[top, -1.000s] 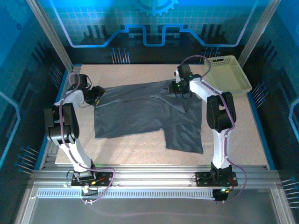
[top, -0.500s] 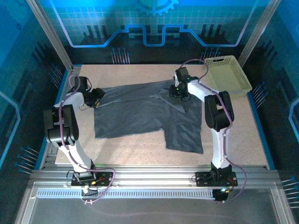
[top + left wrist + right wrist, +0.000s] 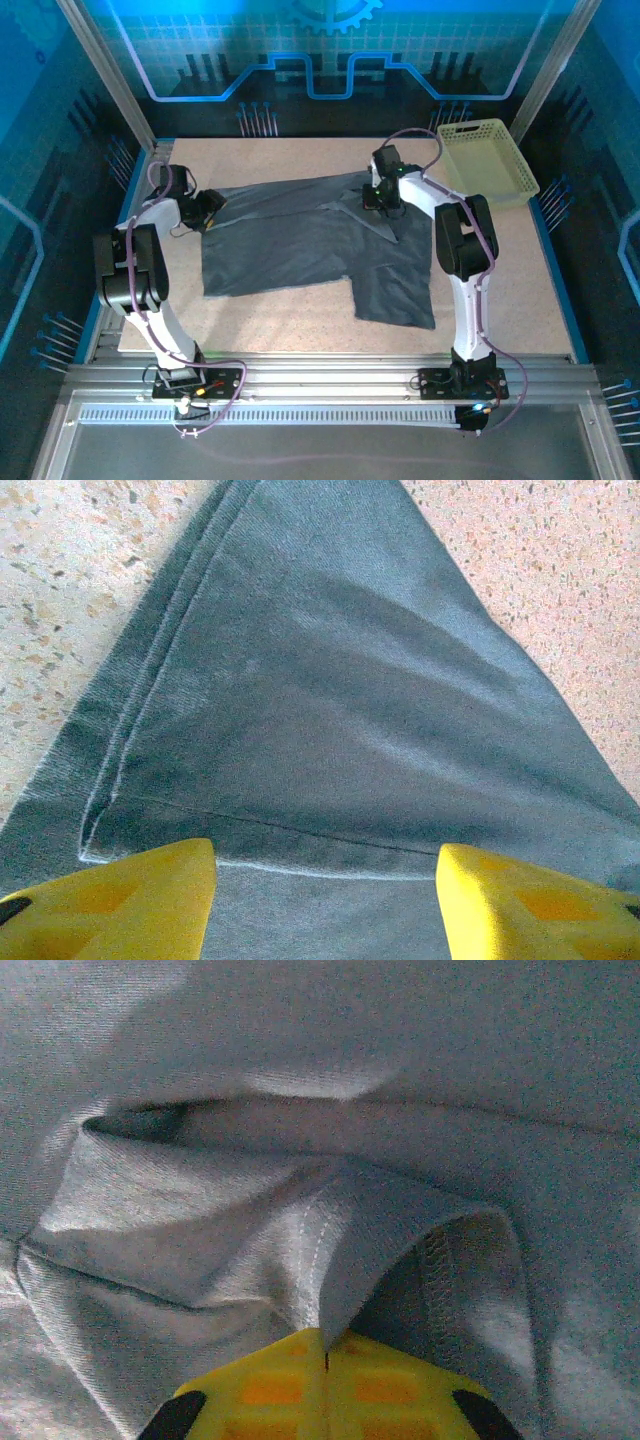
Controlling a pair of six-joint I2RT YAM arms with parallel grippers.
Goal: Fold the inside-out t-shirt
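Speckled table point(image 3: 300, 320): one t-shirt point(image 3: 300, 240), one basket point(image 3: 487, 160)

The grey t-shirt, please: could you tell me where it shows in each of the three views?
Top external: the t-shirt lies spread mid-table, between the arms.
Left wrist: its hemmed corner tapers upward, ahead of the open left gripper.
Right wrist: bunched folds, a stitched edge pinched in the shut right gripper.
Shared landmark: the speckled table, in the top external and left wrist views.
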